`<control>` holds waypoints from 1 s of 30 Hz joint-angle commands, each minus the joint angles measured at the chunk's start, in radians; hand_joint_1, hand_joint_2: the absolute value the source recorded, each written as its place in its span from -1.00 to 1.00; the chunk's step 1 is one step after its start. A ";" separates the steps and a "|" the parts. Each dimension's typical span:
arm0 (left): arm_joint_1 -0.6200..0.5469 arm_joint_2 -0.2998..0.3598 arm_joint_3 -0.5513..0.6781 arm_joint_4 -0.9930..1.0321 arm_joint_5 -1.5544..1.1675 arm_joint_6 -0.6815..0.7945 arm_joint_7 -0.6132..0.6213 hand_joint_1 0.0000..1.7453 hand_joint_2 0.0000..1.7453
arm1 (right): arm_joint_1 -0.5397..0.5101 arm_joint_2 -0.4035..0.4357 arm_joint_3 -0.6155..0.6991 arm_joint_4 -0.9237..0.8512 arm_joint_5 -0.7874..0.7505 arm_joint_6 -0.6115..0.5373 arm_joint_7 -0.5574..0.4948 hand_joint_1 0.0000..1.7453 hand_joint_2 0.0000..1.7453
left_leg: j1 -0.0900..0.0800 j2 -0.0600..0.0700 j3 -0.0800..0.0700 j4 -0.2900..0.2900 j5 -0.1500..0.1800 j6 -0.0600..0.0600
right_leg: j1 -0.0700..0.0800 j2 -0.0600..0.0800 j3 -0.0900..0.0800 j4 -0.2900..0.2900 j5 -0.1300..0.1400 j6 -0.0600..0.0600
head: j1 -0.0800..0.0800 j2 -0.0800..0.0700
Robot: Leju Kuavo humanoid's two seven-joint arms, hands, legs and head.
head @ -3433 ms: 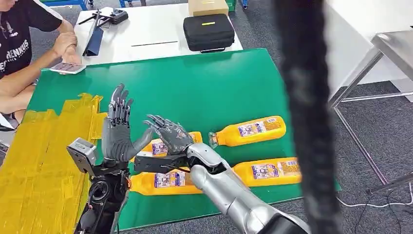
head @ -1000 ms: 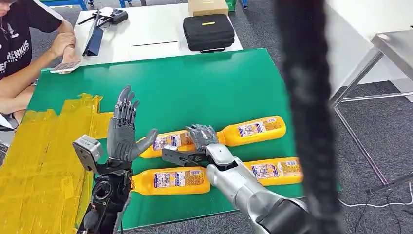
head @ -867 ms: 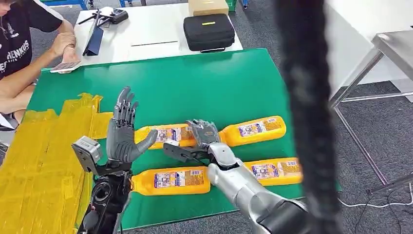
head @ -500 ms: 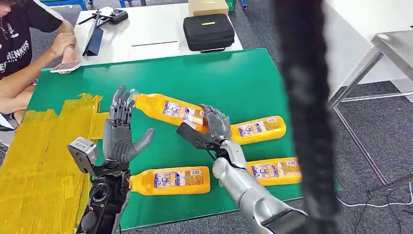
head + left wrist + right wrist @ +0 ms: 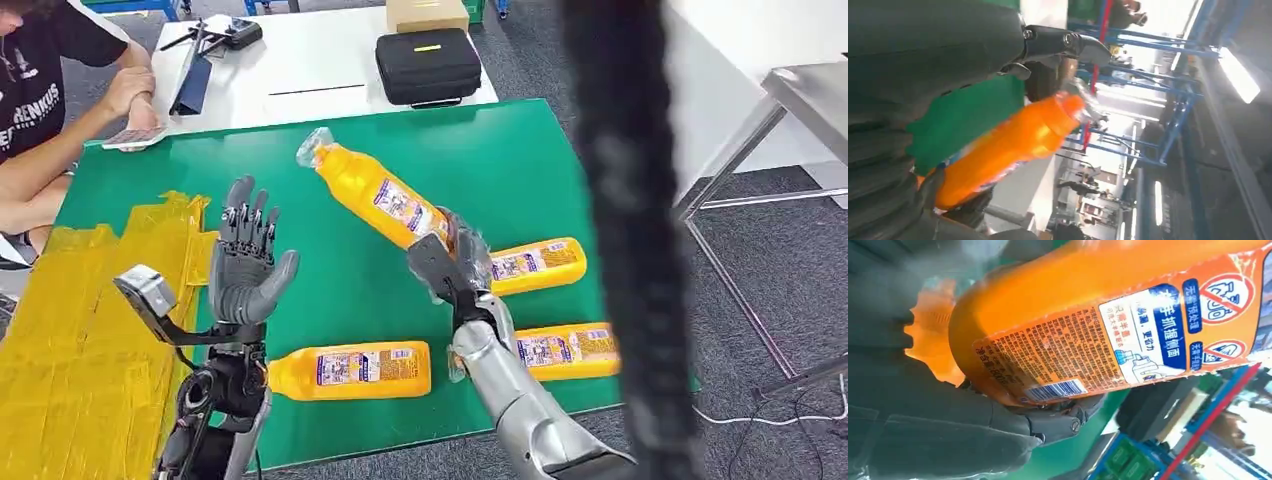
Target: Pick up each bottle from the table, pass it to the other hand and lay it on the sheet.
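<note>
Bottle (image 5: 380, 195) in the air, tilted, its wrapped cap end up and away from you, its base end clamped in your right hand (image 5: 447, 262) above the green mat (image 5: 430, 150). In the right wrist view the fingers (image 5: 1058, 422) wrap under the labelled body (image 5: 1108, 325). You are in the lift-and-pass step: the pickup looks done, the handover not yet. Your left hand (image 5: 245, 265) stands upright beside the yellow sheet (image 5: 70, 300), palm toward the bottle, fingers apart, holding nothing and well apart from the bottle. The next move calls for bringing the bottle's free end across into that open palm and closing the left fingers before the right lets go. Three more bottles (image 5: 350, 370) (image 5: 530, 263) (image 5: 555, 350) lie on the mat near your arms, untouched.
</note>
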 commanded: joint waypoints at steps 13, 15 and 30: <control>-0.102 0.013 -0.025 0.187 0.045 0.031 0.008 -1.00 1.00 | 0.059 -0.002 0.095 -0.161 -0.289 0.356 -0.191 1.00 1.00 | 0.001 0.000 0.004 0.000 -0.002 -0.002 | 0.001 -0.002 0.005 0.000 -0.002 0.000 | 0.000 0.000; -0.104 0.015 -0.033 0.187 0.043 0.034 0.005 -1.00 1.00 | 0.056 -0.005 0.118 -0.159 -0.291 0.364 -0.192 1.00 1.00 | 0.001 0.000 0.006 0.001 -0.003 -0.003 | 0.001 -0.002 0.006 0.000 -0.003 0.000 | 0.000 0.000; -0.080 0.020 -0.073 0.119 -0.052 0.098 -0.046 -1.00 1.00 | 0.012 0.000 0.188 -0.075 -0.230 0.297 -0.130 1.00 1.00 | 0.000 0.001 0.003 0.000 -0.001 -0.002 | 0.000 0.000 0.003 0.000 -0.001 0.000 | 0.000 0.000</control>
